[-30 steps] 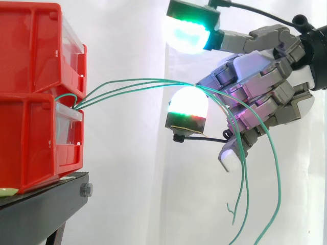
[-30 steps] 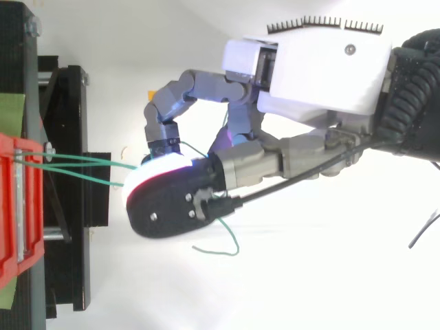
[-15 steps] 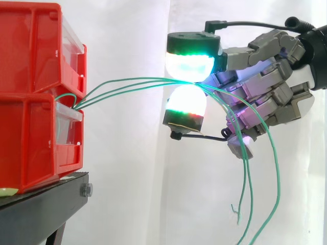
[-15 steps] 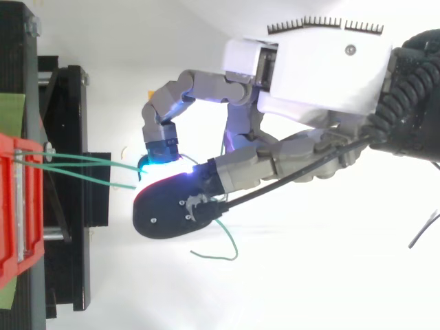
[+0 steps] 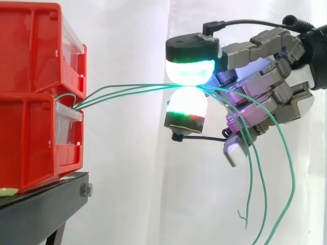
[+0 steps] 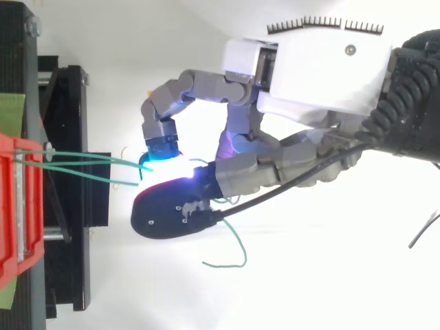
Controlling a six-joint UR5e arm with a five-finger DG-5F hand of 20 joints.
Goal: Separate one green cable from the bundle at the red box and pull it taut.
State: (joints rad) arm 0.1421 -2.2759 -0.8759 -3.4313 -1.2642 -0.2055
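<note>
Three green cables [image 5: 153, 86] come out of the lower red box [image 5: 30, 138] and run right, nearly level, to my hand [image 5: 265, 97]. Two glowing fingertips [image 5: 190, 71] press together from above and below, with the cables pinched between them. The other fingers curl behind. Past the pinch the cables droop in long loose loops [image 5: 288, 168] under the hand. From above, the hand [image 6: 323, 69] reaches left toward the box edge [image 6: 20, 206], and three cable strands [image 6: 75, 154] cross the gap to the fingertips. One free cable end [image 6: 234, 247] curls beside the hand.
A second red box [image 5: 30, 46] sits stacked on the lower one. Both rest on a black stand [image 5: 41, 209] at the left. A white curtain hangs behind, with open space below and between the boxes and the hand.
The upper fingertip has come down onto the lower one, closing on the cables. The strands toward the box have straightened slightly, and the hanging loops have swung to the right.
</note>
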